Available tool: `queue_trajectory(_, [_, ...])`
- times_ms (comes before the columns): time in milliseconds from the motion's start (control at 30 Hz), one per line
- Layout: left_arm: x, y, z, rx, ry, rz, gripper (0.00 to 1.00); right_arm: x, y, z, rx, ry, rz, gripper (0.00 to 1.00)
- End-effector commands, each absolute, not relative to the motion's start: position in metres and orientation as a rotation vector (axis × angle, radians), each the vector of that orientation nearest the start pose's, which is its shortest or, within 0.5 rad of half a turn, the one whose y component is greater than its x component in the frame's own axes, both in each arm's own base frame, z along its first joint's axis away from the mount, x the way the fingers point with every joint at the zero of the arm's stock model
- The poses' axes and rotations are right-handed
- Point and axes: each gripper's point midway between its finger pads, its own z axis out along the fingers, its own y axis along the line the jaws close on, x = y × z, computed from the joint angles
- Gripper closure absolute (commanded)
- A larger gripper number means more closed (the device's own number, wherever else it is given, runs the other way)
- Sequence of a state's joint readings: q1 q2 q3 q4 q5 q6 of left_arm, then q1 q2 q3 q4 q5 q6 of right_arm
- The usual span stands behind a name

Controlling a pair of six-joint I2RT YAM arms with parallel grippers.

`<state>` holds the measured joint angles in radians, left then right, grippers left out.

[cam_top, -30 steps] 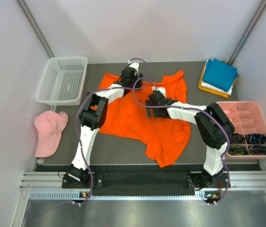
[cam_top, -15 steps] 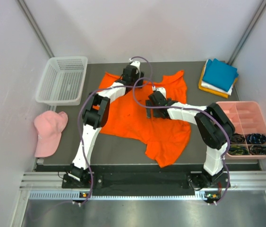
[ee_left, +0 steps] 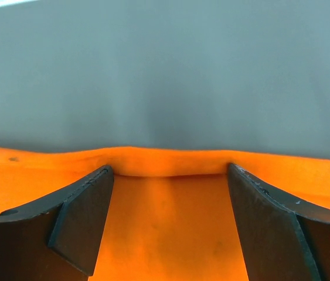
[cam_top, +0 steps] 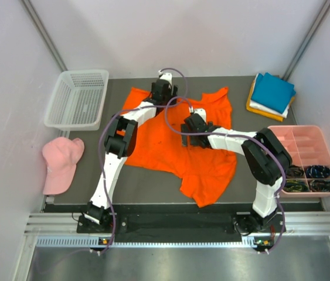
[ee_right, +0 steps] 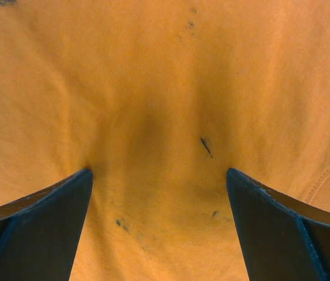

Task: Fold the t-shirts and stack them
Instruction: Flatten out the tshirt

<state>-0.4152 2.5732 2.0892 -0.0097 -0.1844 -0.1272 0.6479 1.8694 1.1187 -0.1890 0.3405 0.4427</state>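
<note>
Orange t-shirt (cam_top: 159,149) is spread on the table (cam_top: 147,187), mid-scene, a sleeve sticking out at its near right corner. Left gripper (ee_left: 169,170) is set at the shirt's far edge: jaws spread wide, far hem seen between the fingers, nothing gripped. Right gripper (ee_right: 159,171) is held low over the shirt's middle, nearer and to the right: jaws also wide apart, only flat fabric between them, nothing pinched. Folded teal, white and amber t-shirts (cam_top: 272,93) are stacked at the far right, well apart from both grippers.
</note>
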Motion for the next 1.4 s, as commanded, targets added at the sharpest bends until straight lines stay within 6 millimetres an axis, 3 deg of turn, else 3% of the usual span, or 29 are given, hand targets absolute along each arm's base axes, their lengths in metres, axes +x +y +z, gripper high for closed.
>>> queue_trajectory(0, [0.662, -0.240, 0.059, 0.105, 1.954, -0.118, 0.16, 0.323, 0.213, -0.038, -0.128, 2.645, 0.014, 0.04])
queue_trajectory(300, [0.677, -0.237, 0.072, 0.029, 1.849, -0.121, 0.12, 0.319, 0.211, -0.044, -0.122, 2.660, 0.008, 0.04])
queue_trajectory(400, [0.681, -0.240, 0.088, 0.015, 1.771, -0.155, 0.10, 0.317, 0.210, -0.047, -0.120, 2.668, 0.004, 0.04])
queue_trajectory(667, [0.685, -0.235, 0.176, -0.012, 1.570, -0.171, 0.06, 0.316, 0.211, -0.048, -0.118, 2.673, 0.011, 0.04])
queue_trajectory(800, [0.669, -0.224, 0.224, -0.030, 1.549, -0.159, 0.04, 0.318, 0.211, -0.043, -0.115, 2.662, 0.011, 0.04])
queue_trajectory(867, [0.658, -0.217, 0.236, -0.044, 1.546, -0.154, 0.03, 0.320, 0.211, -0.037, -0.113, 2.652, 0.010, 0.04])
queue_trajectory(1000, [0.618, -0.195, 0.258, -0.079, 1.539, -0.135, 0.02, 0.327, 0.211, -0.012, -0.125, 2.607, 0.011, 0.04])
queue_trajectory(1100, [0.595, -0.185, 0.259, -0.094, 1.561, -0.140, 0.03, 0.339, 0.216, 0.021, -0.131, 2.542, 0.035, 0.04])
queue_trajectory(1133, [0.590, -0.184, 0.257, -0.104, 1.571, -0.155, 0.02, 0.345, 0.219, 0.039, -0.125, 2.513, 0.053, 0.03])
queue_trajectory(1167, [0.583, -0.183, 0.243, -0.101, 1.607, -0.157, 0.02, 0.348, 0.219, 0.047, -0.127, 2.495, 0.050, 0.03])
queue_trajectory(1200, [0.576, -0.182, 0.250, -0.111, 1.600, -0.178, 0.03, 0.351, 0.219, 0.056, -0.137, 2.479, 0.046, 0.03])
queue_trajectory(1233, [0.572, -0.189, 0.246, -0.102, 1.615, -0.227, 0.03, 0.355, 0.221, 0.071, -0.136, 2.456, 0.055, 0.03])
queue_trajectory(1367, [0.548, -0.209, 0.221, -0.068, 1.699, -0.262, 0.04, 0.368, 0.220, 0.101, -0.138, 2.392, 0.024, 0.02])
